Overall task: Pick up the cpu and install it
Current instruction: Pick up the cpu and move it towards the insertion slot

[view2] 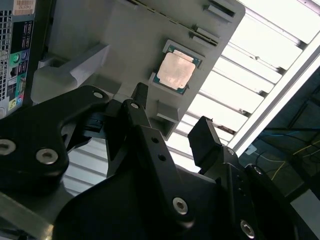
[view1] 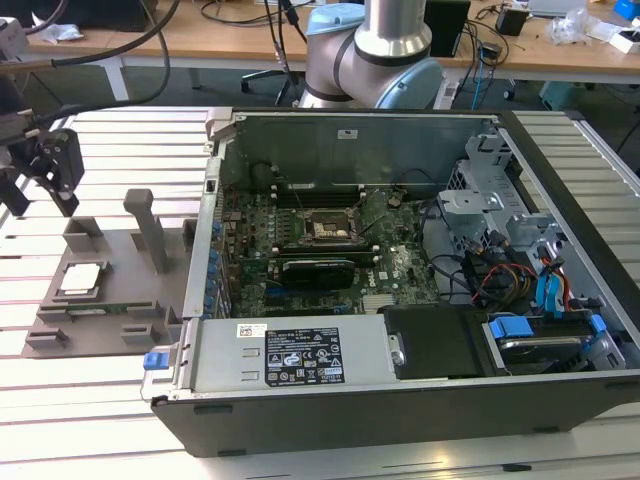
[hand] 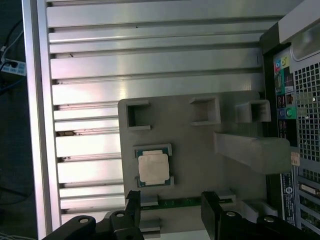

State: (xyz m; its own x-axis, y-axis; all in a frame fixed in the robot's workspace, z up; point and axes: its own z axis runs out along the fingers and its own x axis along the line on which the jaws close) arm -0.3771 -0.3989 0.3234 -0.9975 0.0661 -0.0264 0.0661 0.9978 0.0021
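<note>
Pick-up step, approach stage: nothing is lifted yet, by our reading. The pincer (view1: 40, 203) hangs over the counter (view1: 120, 150) at the far corner of the grey fixture tray (view1: 110, 250), on the exterior view's left, with its fingers apart and nothing between them. The cpu (view1: 80, 279) lies flat in a shallow square nest near the tray's edge on the exterior view's left, roughly midway along that edge and well apart from the open computer case (view1: 400, 390), which stands against the tray's opposite edge. In both wrist views the cpu (hand: 153, 167) sits just ahead of the pincer (hand: 171, 200) and off to one side of the gap, not between the fingers. We judge that a clean grasp calls for centring the gap over the chip, squaring the fingers to two opposite edges and coming down level, since the nest walls leave little room. The chip is a thin square with a silver-grey metal lid on a green board rim; in the second wrist view the cpu (view2: 175, 71) takes a coppery cast from the light. It looks seated level. The socket (view1: 325, 228) on the board inside the case shows as a dark frame; we cannot tell whether it is unlatched.
</note>
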